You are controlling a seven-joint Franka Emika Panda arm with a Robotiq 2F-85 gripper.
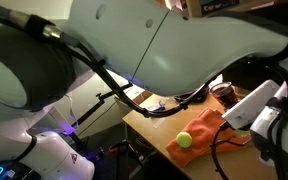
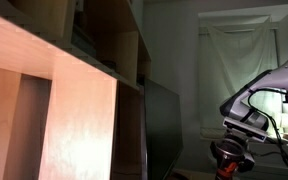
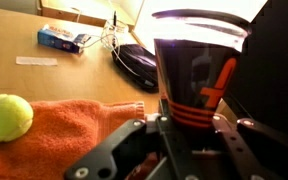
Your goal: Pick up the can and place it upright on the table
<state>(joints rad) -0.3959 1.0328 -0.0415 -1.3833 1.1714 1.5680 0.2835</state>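
The can (image 3: 199,65), dark with orange bands, sits between the jaws, which are closed on its lower banded part, over the right end of an orange towel (image 3: 74,118). Whether it touches the cloth is hidden.

In the wrist view, from the left, a yellow-green ball (image 3: 6,117) lies on the towel. A small blue box (image 3: 60,38) rests on the worktop (image 3: 79,75), then tangled cables (image 3: 110,38) and a black pouch (image 3: 136,62). Neither container shows its contents.

In an exterior view the arm (image 1: 164,40) blocks most of the worktop.
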